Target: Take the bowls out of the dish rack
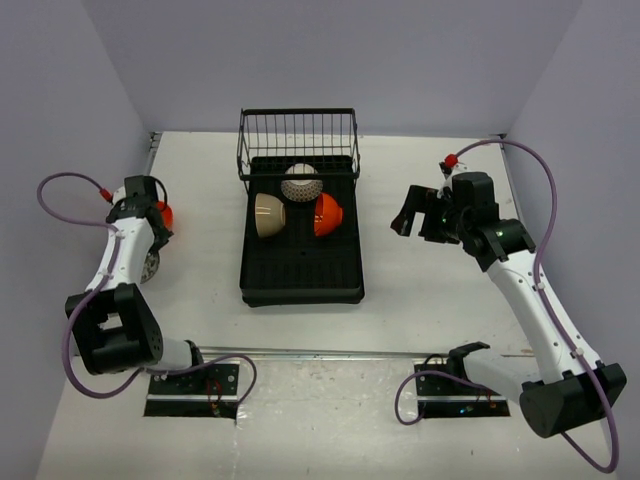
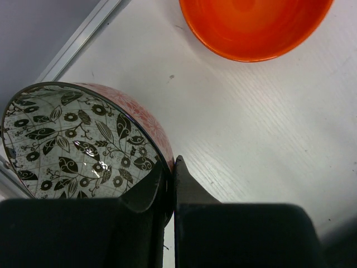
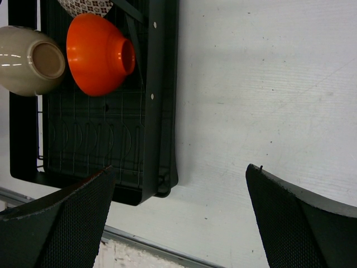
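Clearly the left gripper [image 2: 170, 178] clamps the floral bowl [image 2: 72, 145] by its rim. The right gripper [image 3: 178, 212] gapes empty; beyond its left jaw the orange bowl [image 3: 97, 56] looks slick, brittle: take its rim.

The dish rack [image 1: 300, 282] is black moulded plastic with a dull sheen; its basket [image 1: 298, 135] is thin black wire; in the dish rack, the beige bowl [image 1: 270, 214], the orange bowl [image 1: 328, 214] and the patterned bowl [image 1: 300, 182] look smooth and glossy; left of the dish rack, the floral bowl [image 2: 72, 145] gleams inside; the table [image 1: 430, 290] is matt white, faintly grained; the fingers [image 3: 301, 223] of the right gripper [image 3: 178, 167] are matt black, finely meshed.
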Action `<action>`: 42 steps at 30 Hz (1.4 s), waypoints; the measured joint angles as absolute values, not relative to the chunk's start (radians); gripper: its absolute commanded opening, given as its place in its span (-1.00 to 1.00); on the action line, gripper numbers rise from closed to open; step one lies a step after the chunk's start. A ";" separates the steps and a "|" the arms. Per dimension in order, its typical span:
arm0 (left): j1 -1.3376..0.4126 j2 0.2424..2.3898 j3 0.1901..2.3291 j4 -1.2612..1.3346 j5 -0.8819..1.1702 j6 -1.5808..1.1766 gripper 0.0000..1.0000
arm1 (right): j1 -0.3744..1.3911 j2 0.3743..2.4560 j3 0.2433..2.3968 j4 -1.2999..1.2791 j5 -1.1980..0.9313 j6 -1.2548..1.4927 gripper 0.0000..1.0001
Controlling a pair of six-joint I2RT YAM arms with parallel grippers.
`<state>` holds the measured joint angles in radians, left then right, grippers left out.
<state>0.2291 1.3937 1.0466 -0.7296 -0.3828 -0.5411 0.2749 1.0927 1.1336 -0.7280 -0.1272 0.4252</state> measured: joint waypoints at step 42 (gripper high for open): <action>0.324 1.571 1.125 -0.655 -0.292 -0.562 0.28 | 0.275 1.093 1.145 -0.728 -0.126 0.425 0.98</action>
